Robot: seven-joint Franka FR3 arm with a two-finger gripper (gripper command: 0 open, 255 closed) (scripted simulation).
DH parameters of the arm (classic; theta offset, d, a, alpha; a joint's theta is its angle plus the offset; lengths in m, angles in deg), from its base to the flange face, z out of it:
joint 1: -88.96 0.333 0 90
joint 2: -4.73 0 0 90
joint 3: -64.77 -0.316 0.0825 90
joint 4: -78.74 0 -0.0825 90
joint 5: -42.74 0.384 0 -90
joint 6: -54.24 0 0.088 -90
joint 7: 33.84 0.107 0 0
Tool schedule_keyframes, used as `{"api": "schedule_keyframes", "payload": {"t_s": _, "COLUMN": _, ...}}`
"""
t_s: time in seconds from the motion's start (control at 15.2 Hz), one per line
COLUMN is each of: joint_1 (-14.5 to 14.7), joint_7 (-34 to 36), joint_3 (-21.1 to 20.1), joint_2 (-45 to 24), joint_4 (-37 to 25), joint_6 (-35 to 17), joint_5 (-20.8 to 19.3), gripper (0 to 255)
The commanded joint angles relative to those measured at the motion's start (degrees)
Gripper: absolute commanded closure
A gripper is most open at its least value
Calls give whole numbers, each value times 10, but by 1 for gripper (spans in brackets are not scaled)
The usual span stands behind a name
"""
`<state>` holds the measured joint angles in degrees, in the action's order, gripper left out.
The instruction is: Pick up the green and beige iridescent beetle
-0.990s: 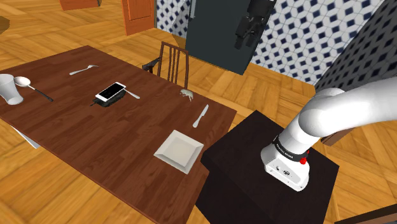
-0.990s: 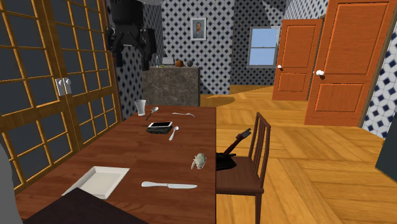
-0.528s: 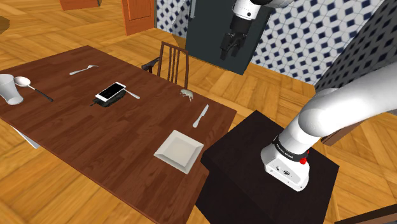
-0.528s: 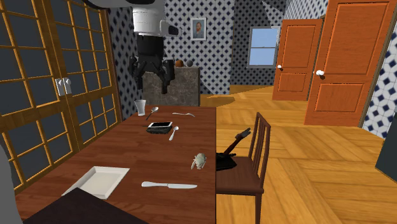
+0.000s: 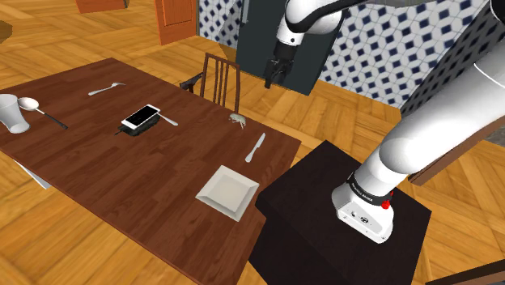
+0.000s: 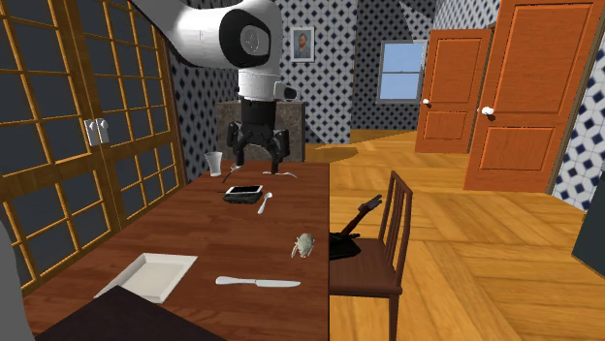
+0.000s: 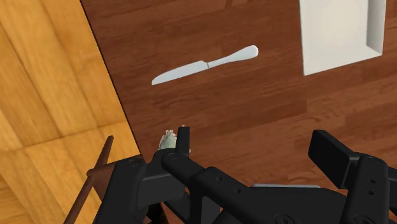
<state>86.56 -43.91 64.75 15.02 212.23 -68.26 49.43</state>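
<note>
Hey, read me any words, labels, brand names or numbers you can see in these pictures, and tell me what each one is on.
No text can be read.
On the arm's base: a small dark mark, too small to read.
On the framed picture: no words legible.
On the phone-like device: no text shows.

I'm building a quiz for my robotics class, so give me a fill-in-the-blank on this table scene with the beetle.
The beetle lies on the table near the edge beside the wooden ____. The utensil nearest the beetle is a ____. The white plate is ____ in shape. The gripper hangs in the air, holding nothing, its fingers ____.
Missing words: chair, knife, square, open.
</note>
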Motion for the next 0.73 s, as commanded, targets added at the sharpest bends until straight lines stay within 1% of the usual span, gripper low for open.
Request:
{"api": "schedule_keyframes", "payload": {"t_s": 0.0, "joint_1": -1, "joint_7": -10, "joint_3": 3, "joint_2": -48, "joint_4": -23, "joint_6": -23, "joint_5": 3, "gripper": 0}}
{"api": "schedule_keyframes", "payload": {"t_s": 0.33, "joint_1": -4, "joint_7": -34, "joint_3": 6, "joint_2": -159, "joint_4": -78, "joint_6": -71, "joint_5": 13, "gripper": 0}}
{"api": "schedule_keyframes", "payload": {"t_s": 0.66, "joint_1": -9, "joint_7": -54, "joint_3": 5, "joint_2": -272, "joint_4": -150, "joint_6": -103, "joint_5": 22, "gripper": 0}}
